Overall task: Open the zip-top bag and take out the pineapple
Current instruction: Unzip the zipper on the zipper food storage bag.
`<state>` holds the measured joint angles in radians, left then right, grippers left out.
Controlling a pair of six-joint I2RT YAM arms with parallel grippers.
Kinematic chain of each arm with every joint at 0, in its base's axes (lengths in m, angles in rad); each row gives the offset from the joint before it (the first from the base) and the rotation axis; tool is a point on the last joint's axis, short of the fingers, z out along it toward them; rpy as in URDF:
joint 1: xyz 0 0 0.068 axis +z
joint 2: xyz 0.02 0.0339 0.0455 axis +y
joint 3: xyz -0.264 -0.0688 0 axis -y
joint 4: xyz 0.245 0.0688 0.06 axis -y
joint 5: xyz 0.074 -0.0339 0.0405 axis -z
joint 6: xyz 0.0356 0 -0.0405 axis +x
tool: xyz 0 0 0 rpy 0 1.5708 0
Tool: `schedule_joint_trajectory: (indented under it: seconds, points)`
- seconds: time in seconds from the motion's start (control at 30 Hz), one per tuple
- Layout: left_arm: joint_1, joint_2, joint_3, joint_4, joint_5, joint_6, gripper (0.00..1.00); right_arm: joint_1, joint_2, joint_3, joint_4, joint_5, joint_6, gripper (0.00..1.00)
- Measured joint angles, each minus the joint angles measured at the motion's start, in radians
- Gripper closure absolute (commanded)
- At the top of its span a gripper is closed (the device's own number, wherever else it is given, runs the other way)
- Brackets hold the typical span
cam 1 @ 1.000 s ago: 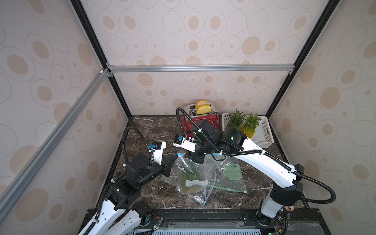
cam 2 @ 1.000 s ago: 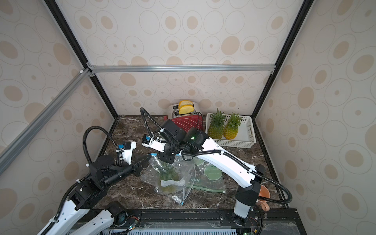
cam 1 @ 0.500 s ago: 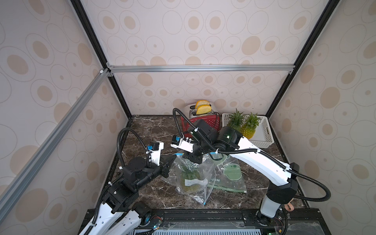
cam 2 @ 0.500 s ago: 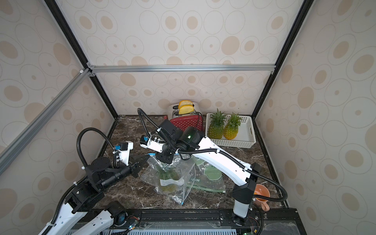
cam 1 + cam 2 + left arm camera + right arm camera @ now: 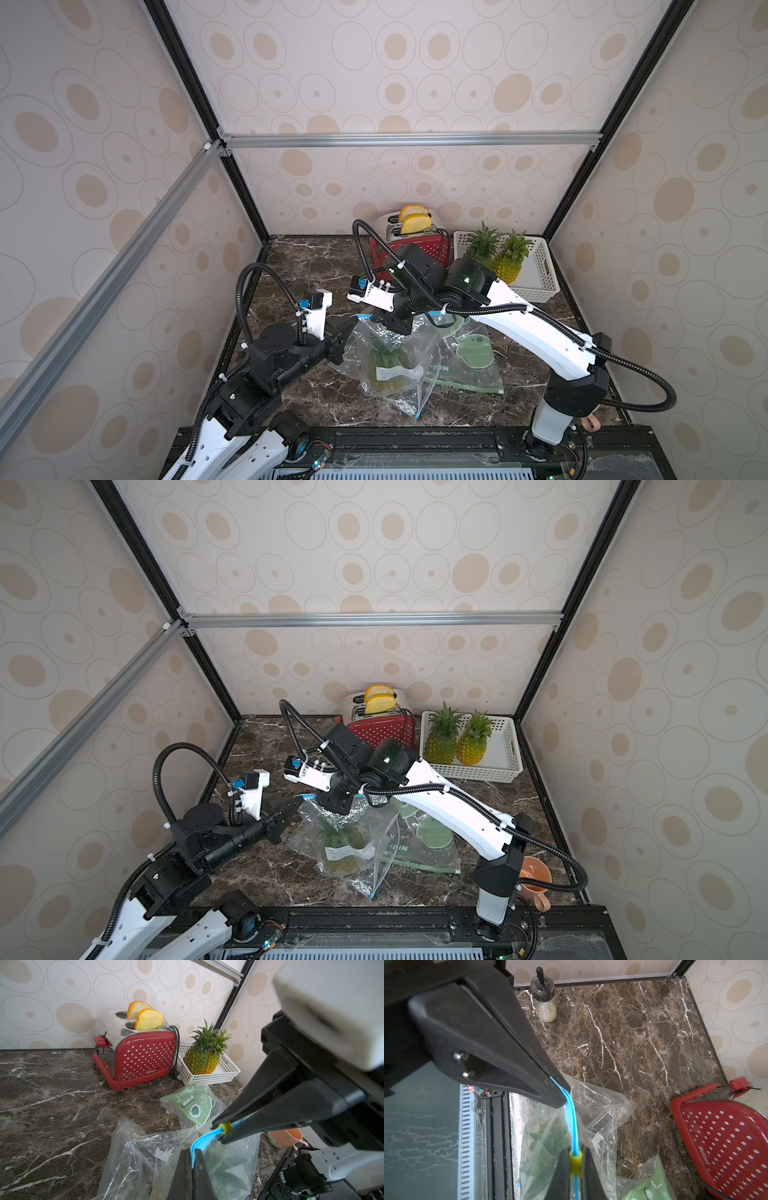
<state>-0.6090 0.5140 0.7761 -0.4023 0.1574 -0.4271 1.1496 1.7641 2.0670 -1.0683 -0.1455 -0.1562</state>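
Unzipping, method: I anchor the track end with the left arm and draw the slider along the track, away from that anchor; the pull should run in line with the track so the film does not bunch under the slider; I judge a gentle pull safest, since thin plastic can slip out of a pinch
Left gripper (image 5: 192, 1150): pressed together on the end of the blue zip track (image 5: 572, 1118)
Right gripper (image 5: 575, 1160): pinching the yellow slider (image 5: 225, 1126), just beside the left grip
Track between the grips: short; I cannot tell whether it is parted
Zip-top bag (image 5: 384, 833): clear; its top lifted by both grips, its lower part resting on the marble counter (image 5: 316, 266), near the front edge
Pineapple (image 5: 388, 384): inside the bag, lying low in it; not yet out
Risk, my judgement: lifting instead of sliding would hoist the fruit and load the seal
Count, grippers: two
Count, bags: two; the held one, plus a green-printed bag (image 5: 195, 1105) flat beside it
Count, pineapples: three; one bagged, two basket pineapples (image 5: 457, 744) upright
Count, white basket (image 5: 511, 766): one
Count, red toaster (image 5: 145, 1057): one; bread slices (image 5: 148, 1019) in it: two
Count, orange cup (image 5: 536, 879): one
Count, lidded jar (image 5: 545, 1001): one
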Motion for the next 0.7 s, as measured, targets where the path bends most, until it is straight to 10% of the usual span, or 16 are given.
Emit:
schedule_joint_trajectory:
  seconds: [0.7]
  points:
    - [-0.01, 0.052, 0.016, -0.006, -0.142, 0.032, 1.0, -0.049, -0.536, -0.449, -0.115, 0.276, 0.173, 1.0]
